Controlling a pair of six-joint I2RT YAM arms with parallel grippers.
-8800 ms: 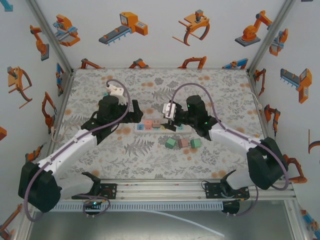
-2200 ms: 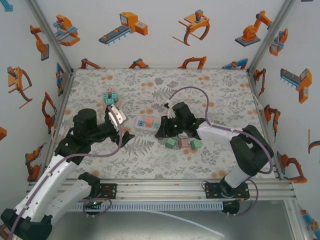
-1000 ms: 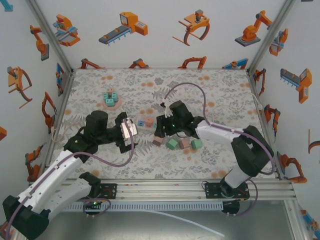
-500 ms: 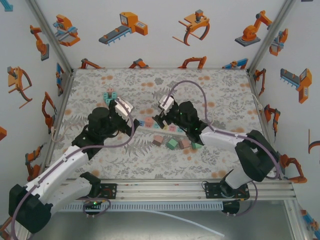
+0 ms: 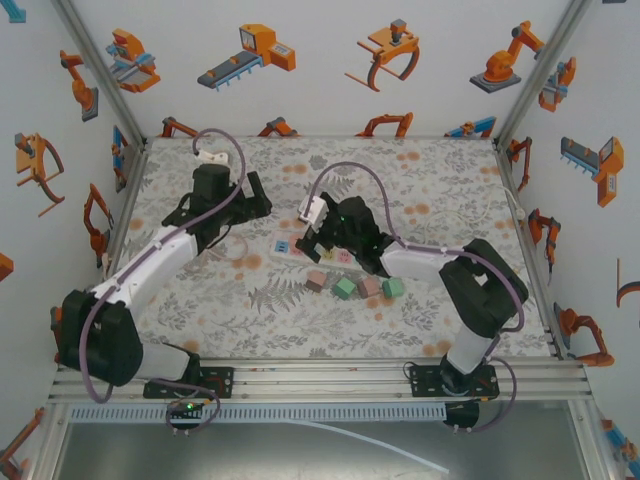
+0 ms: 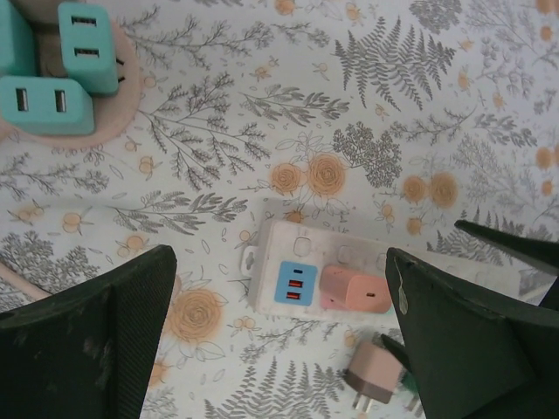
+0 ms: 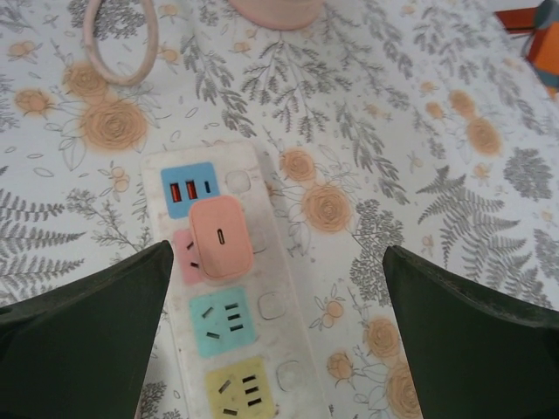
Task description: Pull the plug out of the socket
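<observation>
The pink plug [image 7: 218, 236] is seated in the power strip [image 7: 288, 349], just below the blue USB module [image 7: 188, 188], so the pull is not yet done.

The right end effector [image 7: 278, 253] is spread wide open and holds nothing. In the right wrist view its dark fingers [image 7: 79, 340] fill the lower corners, and the plug sits between them, slightly left of centre. It appears to hover above the plug rather than touch it, though height is hard to judge.

The left end effector [image 6: 279, 253] is also open and empty. In the left wrist view the strip [image 6: 271, 262] and plug [image 6: 358, 292] lie low and right of centre, with a loose plug [image 6: 371, 388] on the desk [image 6: 419, 105] near the bottom edge.

The main risk is that the strip lifts or slides with the plug, because nothing pins it to the desk. The wide opening could also close off-centre and catch the USB module touching the plug. A shallow grip on the rounded pink body may slip.
</observation>
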